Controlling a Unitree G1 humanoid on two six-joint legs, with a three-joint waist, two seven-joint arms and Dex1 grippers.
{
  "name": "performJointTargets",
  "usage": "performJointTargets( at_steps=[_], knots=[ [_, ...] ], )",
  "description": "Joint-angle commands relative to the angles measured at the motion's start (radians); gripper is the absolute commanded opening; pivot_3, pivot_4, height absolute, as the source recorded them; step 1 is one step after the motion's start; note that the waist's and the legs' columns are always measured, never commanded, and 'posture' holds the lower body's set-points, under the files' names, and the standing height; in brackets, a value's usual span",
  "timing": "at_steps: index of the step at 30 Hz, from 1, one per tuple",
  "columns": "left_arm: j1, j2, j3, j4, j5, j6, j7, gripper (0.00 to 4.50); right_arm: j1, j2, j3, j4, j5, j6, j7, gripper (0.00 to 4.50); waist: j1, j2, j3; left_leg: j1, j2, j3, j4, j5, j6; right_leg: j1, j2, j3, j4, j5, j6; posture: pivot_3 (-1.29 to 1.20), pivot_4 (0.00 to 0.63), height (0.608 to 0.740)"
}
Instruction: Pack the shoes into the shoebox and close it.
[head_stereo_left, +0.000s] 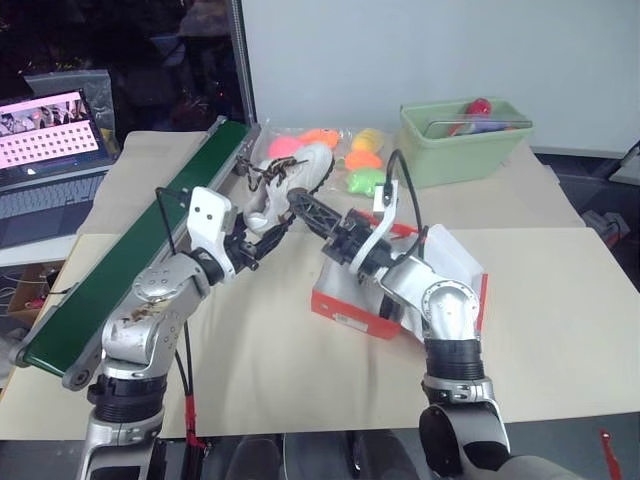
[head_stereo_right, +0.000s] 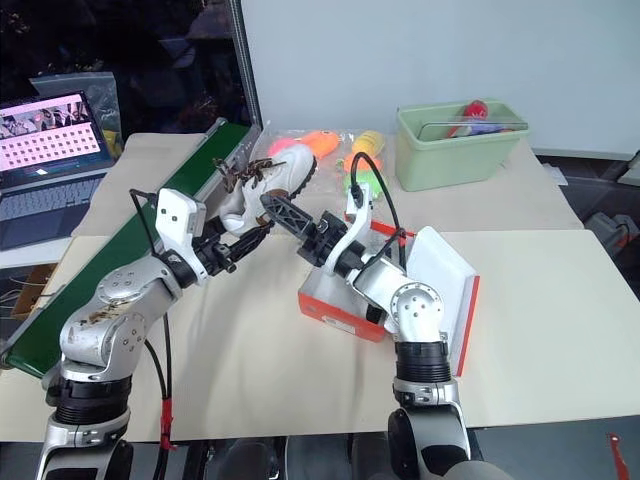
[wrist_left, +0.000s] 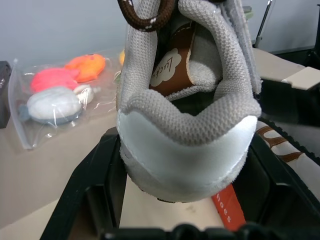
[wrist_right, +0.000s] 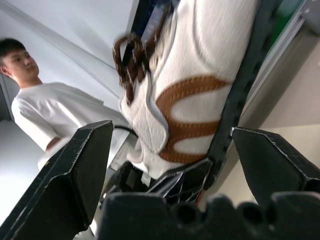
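The left gripper (head_stereo_left: 262, 235) clamps a white sneaker (head_stereo_left: 290, 180) by its heel above the table, toe pointing away from the shoebox (head_stereo_left: 352, 312), while the wide-open right gripper (head_stereo_left: 310, 212) reaches alongside it.

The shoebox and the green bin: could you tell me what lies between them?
In the left eye view, bare table separates the shoebox from the green bin.
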Motion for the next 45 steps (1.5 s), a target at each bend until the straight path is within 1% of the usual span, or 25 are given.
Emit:
performJointTargets(
  at_steps=[1,11,18,23,28,30,31,32,36,37,38,39,45],
  knots=[
    [-0.029,0.003,0.005,-0.049,-0.017,-0.009,-0.008,2.81,-0.012,0.011,0.001,-0.015,-0.014,-0.014,0.024,4.49,0.000,0.000,0.000,0.000,0.000,0.000,0.000,0.000,0.000,0.000,0.000,0.000,0.000,0.000,0.000,0.00,0.150,0.729],
    [-0.037,0.004,0.001,-0.046,-0.017,-0.008,-0.016,2.81,-0.067,0.016,-0.036,0.079,-0.076,-0.051,0.051,4.49,0.000,0.000,0.000,0.000,0.000,0.000,0.000,0.000,0.000,0.000,0.000,0.000,0.000,0.000,0.000,0.00,0.150,0.729],
    [-0.037,-0.001,-0.005,-0.045,-0.019,-0.008,-0.018,2.81,-0.151,0.038,-0.045,0.210,-0.170,-0.116,0.070,4.49,-0.001,0.000,0.000,0.000,0.000,0.000,0.000,0.000,0.000,0.000,0.000,0.000,0.001,0.000,0.000,0.00,0.150,0.729],
    [-0.042,-0.002,-0.010,-0.031,-0.018,-0.013,-0.024,2.81,-0.233,0.104,-0.074,0.244,-0.141,-0.128,0.082,4.49,-0.001,0.000,0.000,-0.001,0.000,0.000,0.000,0.000,0.000,-0.001,0.000,0.000,0.003,0.000,0.000,0.00,0.150,0.729],
    [-0.049,-0.007,-0.012,-0.027,-0.016,-0.013,-0.022,2.81,-0.244,0.130,-0.075,0.253,-0.130,-0.109,0.083,4.49,0.000,0.000,0.000,-0.001,0.000,0.000,0.000,0.000,0.000,-0.001,0.000,0.000,0.004,0.000,0.000,0.00,0.150,0.729],
    [-0.049,-0.007,-0.011,-0.026,-0.015,-0.013,-0.022,2.81,-0.230,0.135,-0.062,0.244,-0.134,-0.093,0.072,3.97,-0.001,0.000,0.000,-0.001,0.000,0.000,0.000,0.000,0.000,-0.001,0.000,0.000,0.004,0.000,0.000,0.00,0.150,0.729],
    [-0.048,-0.007,-0.011,-0.025,-0.013,-0.015,-0.021,2.81,-0.219,0.136,-0.055,0.230,-0.132,-0.087,0.072,3.79,-0.002,0.000,0.000,-0.001,0.000,0.000,0.000,0.000,0.000,-0.001,0.000,0.000,0.004,0.000,0.000,0.00,0.150,0.729],
    [-0.047,-0.006,-0.010,-0.024,-0.011,-0.017,-0.021,2.81,-0.212,0.137,-0.051,0.220,-0.128,-0.083,0.071,3.39,-0.002,0.000,0.000,-0.001,0.000,0.000,0.000,0.000,0.000,-0.001,0.000,0.000,0.004,0.000,0.000,0.00,0.150,0.729],
    [-0.046,-0.003,-0.013,-0.021,-0.002,-0.023,-0.019,2.81,-0.195,0.135,-0.037,0.186,-0.121,-0.070,0.063,2.12,-0.001,0.000,0.000,-0.001,0.000,0.000,0.000,0.000,0.000,-0.001,0.000,0.000,0.004,0.000,0.000,0.00,0.150,0.729],
    [-0.046,-0.004,-0.013,-0.020,0.000,-0.024,-0.017,2.81,-0.192,0.136,-0.034,0.177,-0.119,-0.067,0.060,1.71,-0.001,0.000,0.000,-0.001,0.000,0.000,0.000,0.000,0.000,-0.001,0.000,0.000,0.004,0.000,0.000,0.00,0.150,0.729],
    [-0.046,-0.005,-0.015,-0.019,0.001,-0.025,-0.017,2.81,-0.190,0.136,-0.032,0.170,-0.118,-0.065,0.056,1.49,-0.001,0.000,0.000,-0.001,0.000,0.000,0.000,0.000,0.000,-0.001,0.000,0.000,0.004,0.000,0.000,0.00,0.150,0.729],
    [-0.046,-0.006,-0.016,-0.018,0.001,-0.025,-0.016,2.81,-0.189,0.137,-0.031,0.165,-0.118,-0.065,0.052,1.13,-0.001,0.000,0.000,-0.001,0.000,0.000,0.000,0.000,0.000,-0.001,0.000,0.000,0.004,0.000,0.000,0.00,0.150,0.729],
    [-0.039,0.013,-0.044,-0.016,0.033,-0.039,-0.028,2.81,-0.194,0.147,-0.036,0.139,-0.109,-0.070,0.016,1.13,-0.001,0.000,0.000,-0.001,0.000,0.000,0.000,0.000,0.000,-0.001,0.000,0.000,0.003,0.000,0.000,0.00,0.150,0.729]
  ],
)
